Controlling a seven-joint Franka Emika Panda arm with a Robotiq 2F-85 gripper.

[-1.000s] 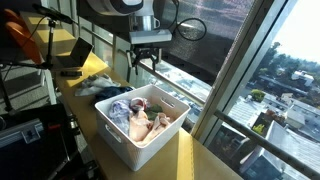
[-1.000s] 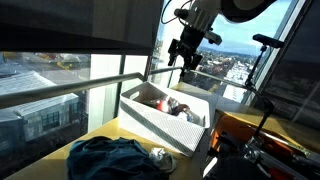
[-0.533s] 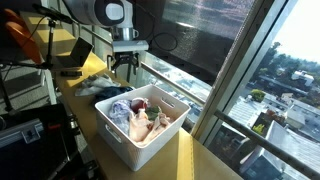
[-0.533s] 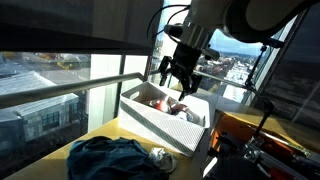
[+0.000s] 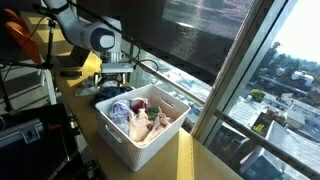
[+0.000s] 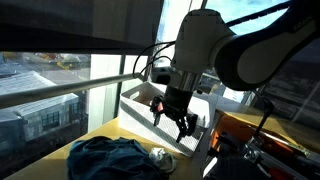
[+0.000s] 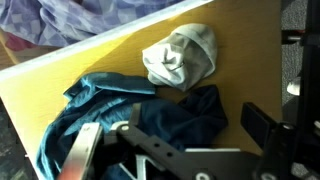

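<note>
Hovering with its jaws spread wide and nothing between them, the gripper (image 7: 175, 140) hangs just above a crumpled blue garment (image 7: 150, 110), which lies in a loose heap on the wooden table (image 7: 250, 50). In the wrist view the two fingers (image 7: 85, 150) frame the lower half of the heap, so the cloth sits roughly between them but not yet touched, as far as can be told. In an exterior view the gripper (image 6: 172, 122) appears over the far end of the blue garment (image 6: 110, 158), pointing almost straight down. A white balled cloth (image 7: 180, 55) rests touching the garment's upper edge, and just beyond it runs the wall of a white bin (image 5: 125, 135) filled with other clothes (image 5: 140, 118). The window (image 5: 250, 60) stands behind. The step in hand looks like a grasp of the blue heap, and doing it well probably means lowering straight onto the thickest ridge of folds instead of a flat, thin border, since a bunched ridge gives the pads something to bite. The fingertips should reach nearly to the tabletop before closing, or they may catch only a top layer that slips free. Keeping the line of descent toward the heap's middle, away from the white ball and the bin wall, would avoid pinching the wrong cloth or nudging the bin.
</note>
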